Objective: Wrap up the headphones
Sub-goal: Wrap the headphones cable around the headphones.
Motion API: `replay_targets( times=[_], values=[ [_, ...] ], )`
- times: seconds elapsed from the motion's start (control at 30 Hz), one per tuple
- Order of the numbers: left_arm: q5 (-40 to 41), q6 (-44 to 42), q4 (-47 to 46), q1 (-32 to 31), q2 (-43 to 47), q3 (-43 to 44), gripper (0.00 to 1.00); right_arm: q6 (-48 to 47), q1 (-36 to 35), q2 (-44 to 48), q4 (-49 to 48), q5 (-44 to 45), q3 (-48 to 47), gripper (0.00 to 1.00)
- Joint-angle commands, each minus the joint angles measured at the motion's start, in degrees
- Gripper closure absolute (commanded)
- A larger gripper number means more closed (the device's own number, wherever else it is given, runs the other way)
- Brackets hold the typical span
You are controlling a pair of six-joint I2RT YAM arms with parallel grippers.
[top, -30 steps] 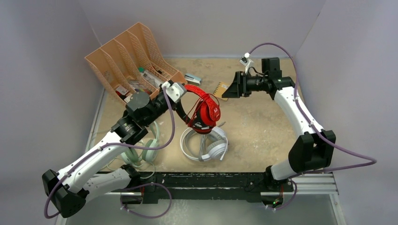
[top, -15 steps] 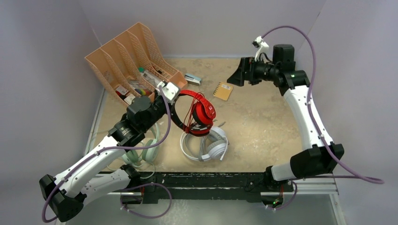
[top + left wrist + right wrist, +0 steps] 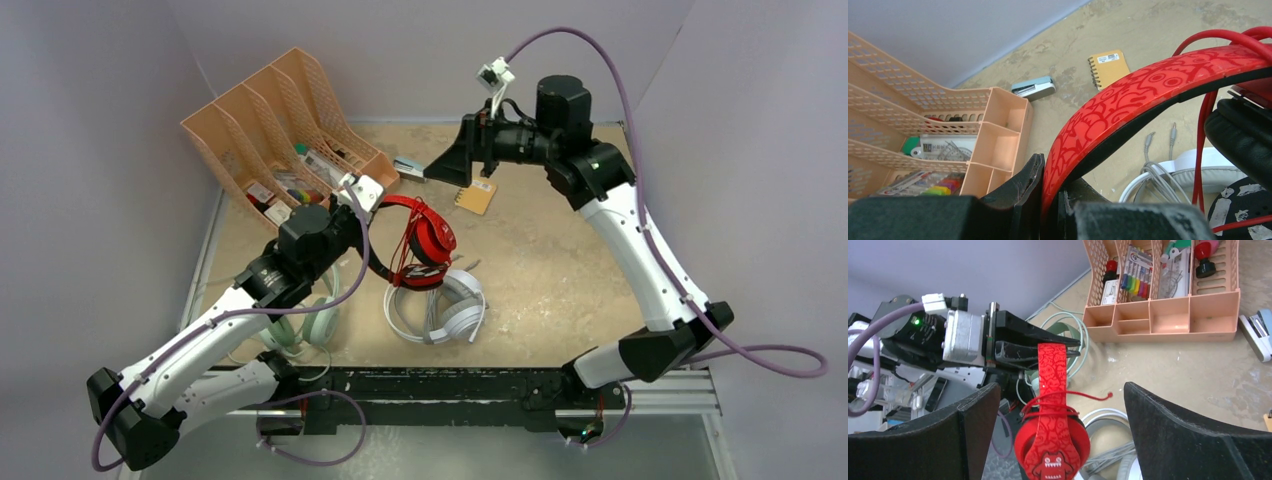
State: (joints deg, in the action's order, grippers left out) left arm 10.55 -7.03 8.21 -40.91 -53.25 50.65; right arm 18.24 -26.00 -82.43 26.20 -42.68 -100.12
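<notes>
The red and black headphones point(image 3: 425, 240) hang in the air with their red cord wound round the band and earcups. My left gripper point(image 3: 368, 208) is shut on the patterned red headband point(image 3: 1148, 95), one jaw on each side of it. My right gripper point(image 3: 442, 168) is open and empty, above and behind the red headphones, which hang between its fingers in the right wrist view point(image 3: 1052, 440). The white headphones point(image 3: 440, 310) lie on the table below, their grey cord point(image 3: 1160, 172) loose. The mint-green headphones point(image 3: 300, 330) lie under my left arm.
An orange desk organizer point(image 3: 280, 120) with pens and small items stands at the back left. A blue-grey stapler point(image 3: 410, 168) and a small tan spiral notebook point(image 3: 477, 195) lie at the back middle. Walls close in three sides.
My right arm has swung left from the back right, its open gripper now over the stapler near the red headphones. My left gripper has shifted the red headphones slightly left.
</notes>
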Motion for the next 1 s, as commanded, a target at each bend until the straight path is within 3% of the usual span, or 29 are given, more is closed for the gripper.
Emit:
replay_targets(
  times=[0.0,0.27,0.53,0.83,0.97],
  values=[
    [2.2,3.1,-4.1,0.1,0.0,1.7,1.00,0.5,-4.3,-2.5,-0.4,7.4,-3.0,0.06],
    [3.6,3.3,-3.5,0.1,-0.4,1.7,1.00,-3.7,-9.6,-5.4,4.4,14.7,-3.2,0.04],
    [5.7,4.1,-3.1,0.1,-0.5,2.1,1.00,-4.7,-13.4,-6.7,5.4,18.4,-1.2,0.12],
    [6.4,4.2,-2.4,0.2,-1.2,2.9,1.00,-4.4,-14.2,-7.1,4.6,15.4,1.8,0.28],
    [6.3,4.1,-1.8,0.1,-1.7,3.4,1.00,-4.3,-14.2,-7.8,4.8,14.3,1.9,0.46]
  ],
)
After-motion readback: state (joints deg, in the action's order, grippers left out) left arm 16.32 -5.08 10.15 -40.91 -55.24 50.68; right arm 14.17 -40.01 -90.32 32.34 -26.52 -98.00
